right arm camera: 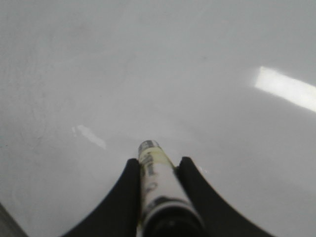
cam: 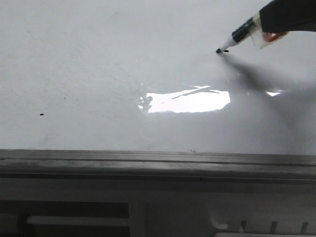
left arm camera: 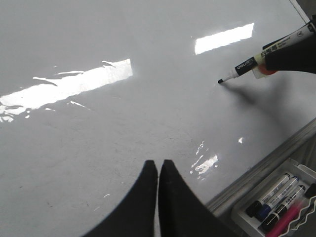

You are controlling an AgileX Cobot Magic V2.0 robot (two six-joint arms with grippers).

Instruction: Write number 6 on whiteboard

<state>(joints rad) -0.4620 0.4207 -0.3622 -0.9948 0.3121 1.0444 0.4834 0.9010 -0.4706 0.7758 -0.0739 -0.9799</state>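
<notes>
The whiteboard is a glossy white board with a grey frame along its front edge and a bright glare patch. No drawn number 6 shows on it in any view; only a tiny dark speck at the left. My right gripper is shut on a black-tipped marker, whose tip touches or nearly touches the board at the upper right. The marker also shows in the left wrist view and the right wrist view. My left gripper is shut and empty above the board.
The grey metal frame runs along the board's near edge. A white tray with several markers lies beyond the frame in the left wrist view. Faint smudges mark the board.
</notes>
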